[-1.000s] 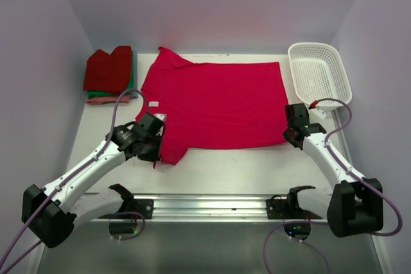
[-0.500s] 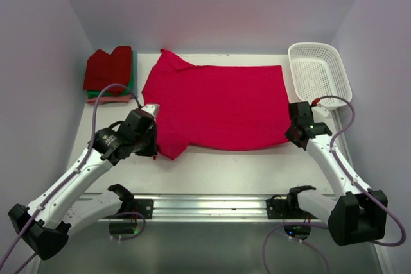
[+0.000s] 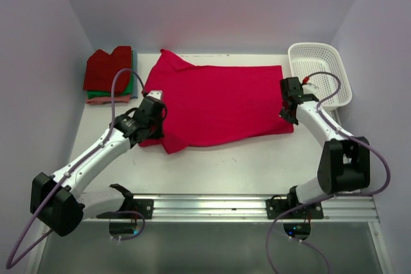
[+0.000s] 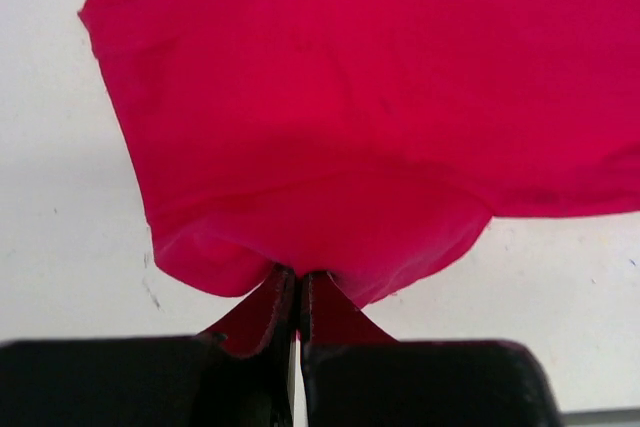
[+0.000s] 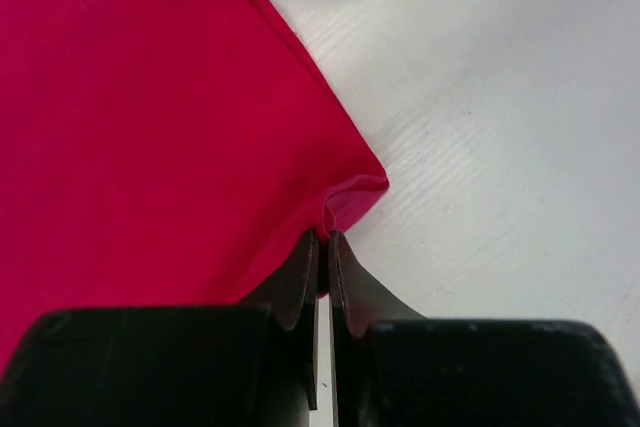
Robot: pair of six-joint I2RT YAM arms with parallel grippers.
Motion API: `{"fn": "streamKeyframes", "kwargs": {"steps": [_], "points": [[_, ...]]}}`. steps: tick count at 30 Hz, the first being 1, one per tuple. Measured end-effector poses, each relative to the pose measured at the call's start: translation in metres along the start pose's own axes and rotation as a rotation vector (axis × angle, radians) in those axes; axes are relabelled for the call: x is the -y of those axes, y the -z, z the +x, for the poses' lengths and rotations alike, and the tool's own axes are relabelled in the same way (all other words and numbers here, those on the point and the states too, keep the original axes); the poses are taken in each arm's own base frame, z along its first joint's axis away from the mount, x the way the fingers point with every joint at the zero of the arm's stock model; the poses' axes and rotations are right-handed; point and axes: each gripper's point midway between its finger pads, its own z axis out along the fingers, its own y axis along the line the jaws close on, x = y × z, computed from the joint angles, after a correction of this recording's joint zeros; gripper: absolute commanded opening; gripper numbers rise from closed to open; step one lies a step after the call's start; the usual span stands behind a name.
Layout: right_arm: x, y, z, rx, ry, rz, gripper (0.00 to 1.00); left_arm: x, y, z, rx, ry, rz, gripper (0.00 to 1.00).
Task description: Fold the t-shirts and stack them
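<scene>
Since last frame left tool point(image 4: 297, 287) and right tool point(image 5: 323, 247) moved deeper over bench point(image 3: 244, 165). Both clamped tight on crimson t-shirt point(image 3: 218, 101): sleeve edge left, hem corner right.

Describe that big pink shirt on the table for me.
The shirt is bright crimson-pink soft cloth, short-sleeved, spread mostly flat across the table, a sleeve pointing to the far left. The left pincer pinches its near left edge, bunching it; the right pincer pinches its near right corner.
</scene>
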Motion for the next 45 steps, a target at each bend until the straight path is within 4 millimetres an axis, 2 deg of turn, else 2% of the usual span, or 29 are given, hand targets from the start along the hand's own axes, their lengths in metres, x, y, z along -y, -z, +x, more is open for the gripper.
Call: {"fn": "streamKeyframes", "kwargs": {"steps": [7,13,20,24,30,37,45], "points": [[-0.024,-0.031,-0.022,-0.012,0.003,0.029,0.00,-0.007,-0.042,-0.024,0.005,-0.009,-0.060,0.00],[-0.030,-0.050,-0.030,-0.021,0.003,0.048,0.00,-0.007,-0.058,-0.062,0.052,-0.015,-0.072,0.00],[-0.034,-0.060,-0.033,-0.028,0.007,0.058,0.00,-0.004,-0.073,-0.097,0.082,-0.038,-0.078,0.00],[-0.040,-0.062,-0.037,-0.024,0.007,0.050,0.00,-0.004,-0.084,-0.105,0.077,-0.056,-0.081,0.00],[-0.043,-0.063,-0.043,-0.015,0.000,0.043,0.00,-0.006,-0.099,-0.106,0.049,-0.074,-0.089,0.00],[-0.042,-0.065,-0.045,-0.013,-0.005,0.045,0.00,-0.009,-0.106,-0.117,0.051,-0.073,-0.087,0.00],[-0.045,-0.079,-0.042,-0.032,0.002,0.061,0.00,-0.014,-0.115,-0.135,0.067,-0.059,-0.092,0.00]]}}
